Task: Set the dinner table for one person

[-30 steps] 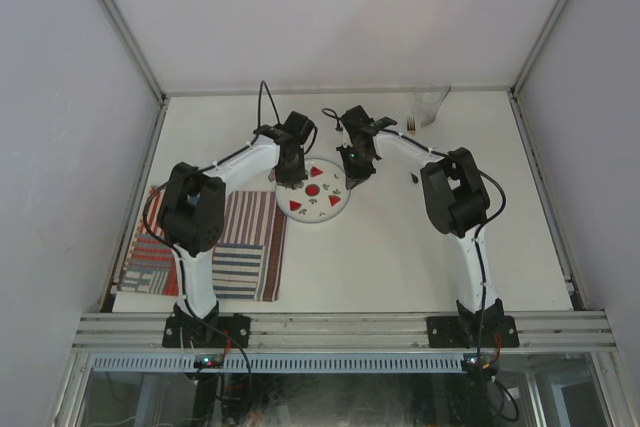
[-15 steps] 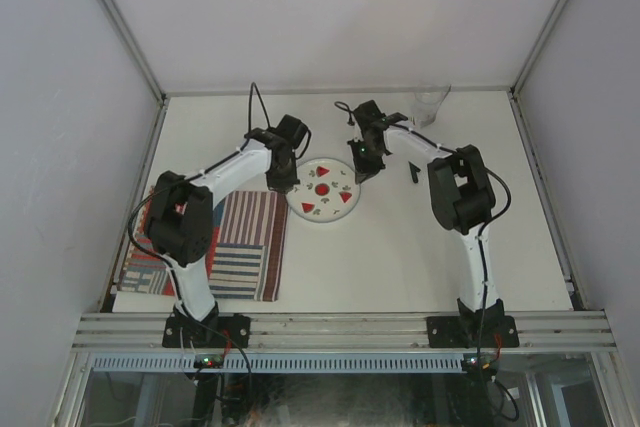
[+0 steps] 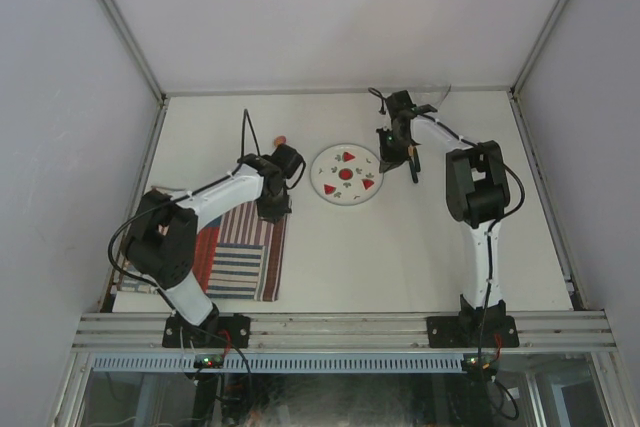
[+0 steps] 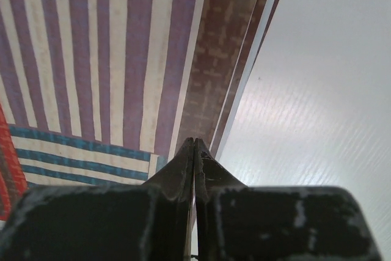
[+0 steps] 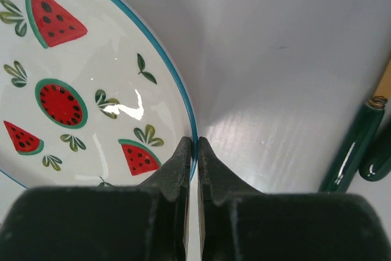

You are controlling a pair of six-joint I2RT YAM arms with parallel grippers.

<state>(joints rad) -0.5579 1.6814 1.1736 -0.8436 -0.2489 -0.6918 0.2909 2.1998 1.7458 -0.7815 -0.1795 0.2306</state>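
The off-white dinner table (image 3: 400, 247) carries a white plate (image 3: 346, 174) with red watermelon slices and a blue rim, lying far of centre. My right gripper (image 3: 392, 152) is shut on the plate's right rim; the right wrist view shows the jaws (image 5: 197, 142) pinching the blue edge of the plate (image 5: 79, 90). My left gripper (image 3: 270, 207) is shut and hangs over the far right corner of the striped placemat (image 3: 235, 257). In the left wrist view its tips (image 4: 194, 142) meet above the placemat's brown edge band (image 4: 214, 77), with nothing seen between them.
A clear glass (image 3: 430, 103) stands at the far right of the table. Green-handled cutlery (image 5: 354, 145) lies just right of the plate, dark in the top view (image 3: 415, 169). A small orange object (image 3: 281, 140) lies far of the left gripper. Aluminium rails edge the table.
The right gripper has dragged the plate away and to the right. The left gripper left the plate and moved back and left, over the placemat's corner.
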